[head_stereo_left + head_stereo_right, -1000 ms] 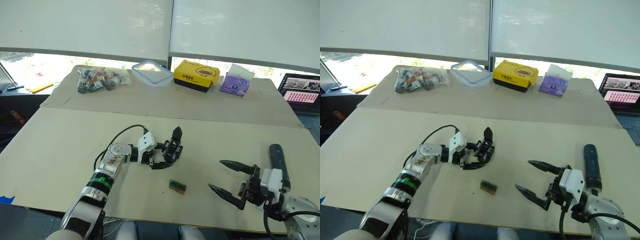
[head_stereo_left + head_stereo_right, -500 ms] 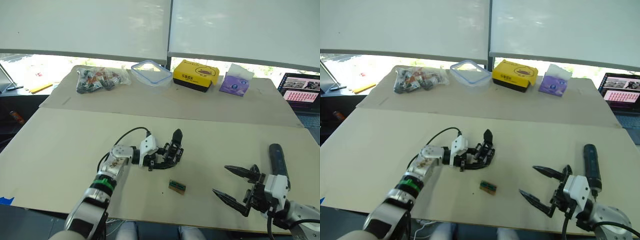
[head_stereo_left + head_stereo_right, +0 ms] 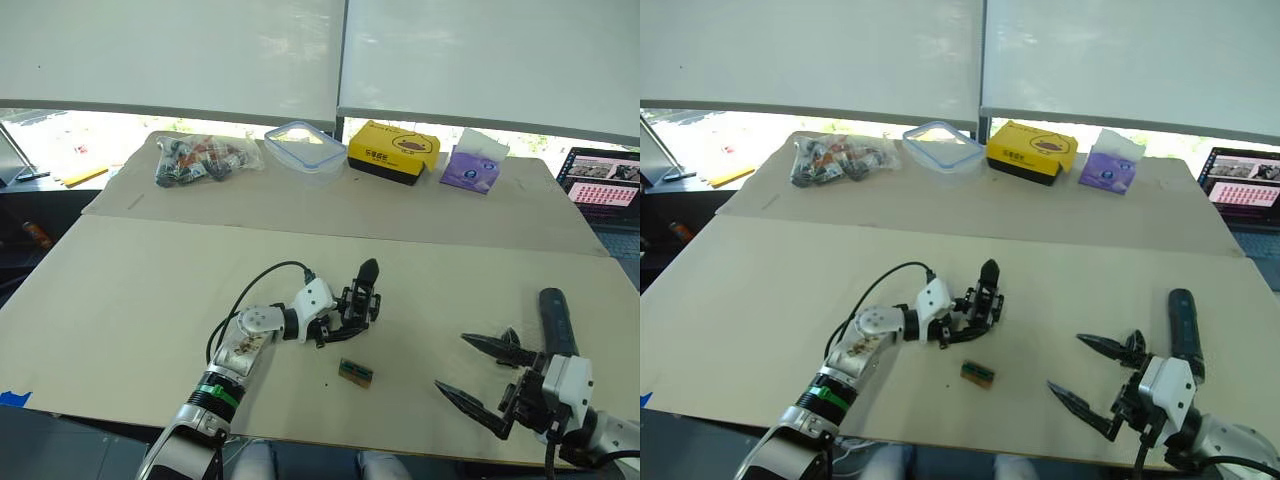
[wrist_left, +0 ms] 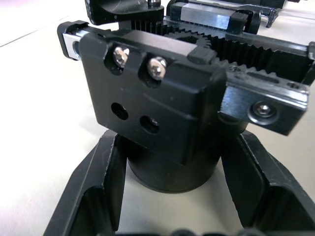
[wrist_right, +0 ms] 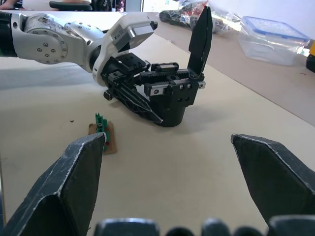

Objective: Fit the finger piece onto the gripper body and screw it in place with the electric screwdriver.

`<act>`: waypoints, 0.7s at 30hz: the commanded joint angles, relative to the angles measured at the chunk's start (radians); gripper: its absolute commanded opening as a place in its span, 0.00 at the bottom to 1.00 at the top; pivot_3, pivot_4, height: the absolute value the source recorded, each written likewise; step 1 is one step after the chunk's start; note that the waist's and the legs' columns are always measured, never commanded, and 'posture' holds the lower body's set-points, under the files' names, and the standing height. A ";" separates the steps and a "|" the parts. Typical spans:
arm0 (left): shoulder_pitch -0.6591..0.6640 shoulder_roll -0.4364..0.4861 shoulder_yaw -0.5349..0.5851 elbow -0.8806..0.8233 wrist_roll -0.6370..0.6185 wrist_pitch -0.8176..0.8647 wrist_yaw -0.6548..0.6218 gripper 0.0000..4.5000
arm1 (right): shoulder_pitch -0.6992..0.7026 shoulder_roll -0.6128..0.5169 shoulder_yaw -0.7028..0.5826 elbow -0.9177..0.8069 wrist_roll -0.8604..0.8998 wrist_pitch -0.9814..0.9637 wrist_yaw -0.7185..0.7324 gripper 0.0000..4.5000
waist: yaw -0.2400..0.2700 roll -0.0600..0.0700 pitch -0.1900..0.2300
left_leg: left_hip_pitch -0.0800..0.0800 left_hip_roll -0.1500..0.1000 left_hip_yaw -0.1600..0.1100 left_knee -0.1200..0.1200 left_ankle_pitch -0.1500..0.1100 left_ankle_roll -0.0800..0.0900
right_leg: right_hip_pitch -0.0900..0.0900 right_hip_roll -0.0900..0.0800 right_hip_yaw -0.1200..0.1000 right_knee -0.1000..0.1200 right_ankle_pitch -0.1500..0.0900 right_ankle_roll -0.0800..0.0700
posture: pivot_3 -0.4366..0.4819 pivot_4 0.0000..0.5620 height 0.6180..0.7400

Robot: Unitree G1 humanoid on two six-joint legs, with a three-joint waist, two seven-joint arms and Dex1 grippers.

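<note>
The gripper body [image 3: 357, 307], a chunky black block, sits on the table near its middle with the finger piece [image 3: 367, 273] standing upright on it. My left gripper [image 3: 340, 318] is shut on the gripper body's round base, and its fingers [image 4: 93, 187] flank that base in the left wrist view. My right gripper [image 3: 452, 362] hangs open with nothing in it, low over the table's front right. The electric screwdriver [image 3: 553, 318] lies on the table just behind the right gripper. The right wrist view looks across at the gripper body [image 5: 172, 96] and the finger piece [image 5: 201, 37].
A small green-and-brown block [image 3: 355, 372] lies just in front of the gripper body. Along the far table stand a bag of parts [image 3: 200, 158], a clear container [image 3: 304, 145], a yellow box [image 3: 393, 150] and a purple pack [image 3: 473, 165]. A laptop [image 3: 600, 190] is at the far right.
My left gripper has carried the gripper body a little to the right. My right gripper has drawn back to the right and toward the front edge, still open.
</note>
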 commanded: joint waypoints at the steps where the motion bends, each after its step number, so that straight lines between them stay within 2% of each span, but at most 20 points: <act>1: -0.017 0.007 0.005 0.016 -0.014 0.027 -0.003 0.51 | -0.003 -0.003 -0.020 -0.021 0.021 -0.013 0.005 1.00 | 0.000 0.000 0.000 | 0.000 0.000 0.000 0.000 0.000 0.000 | 0.000 0.000 0.000 0.000 0.000 0.000 | 0.48 0.27 1.00; 3: -0.013 0.007 0.009 0.004 -0.026 0.049 -0.003 0.51 | -0.007 -0.003 -0.015 -0.019 0.022 -0.010 0.007 1.00 | -0.001 0.000 0.000 | 0.000 0.000 0.000 0.000 0.000 0.000 | 0.000 0.000 0.000 0.000 0.000 0.000 | 0.48 0.27 1.00; 5: -0.002 0.023 0.007 -0.019 -0.029 0.060 -0.007 0.74 | -0.015 0.005 0.006 -0.018 0.017 -0.010 0.007 1.00 | -0.003 0.000 0.000 | 0.000 0.000 0.000 0.000 0.000 0.000 | 0.000 0.000 0.000 0.000 0.000 0.000 | 0.48 0.27 1.00; 8: 0.012 0.054 0.022 -0.055 -0.039 0.079 -0.008 1.00 | -0.025 0.018 0.026 -0.014 0.010 -0.012 0.002 1.00 | -0.008 0.000 0.000 | 0.001 0.000 0.000 0.000 0.000 0.000 | 0.000 0.000 0.000 0.001 0.000 0.000 | 0.48 0.27 1.00; 14: 0.079 0.134 0.082 -0.162 -0.100 0.092 -0.023 1.00 | -0.037 0.026 0.054 0.000 0.013 -0.006 0.012 1.00 | -0.020 0.000 0.000 | 0.001 0.000 0.000 -0.001 0.000 0.000 | 0.000 0.000 0.000 0.001 0.000 0.000 | 0.48 0.27 1.00; 21: 0.231 0.333 0.204 -0.284 -0.220 0.117 -0.149 1.00 | -0.096 -0.012 0.036 0.058 0.020 -0.009 0.047 1.00 | -0.026 0.000 0.000 | 0.001 0.000 0.000 -0.002 0.000 0.000 | -0.001 0.000 0.000 0.001 0.000 -0.001 | 0.48 0.27 1.00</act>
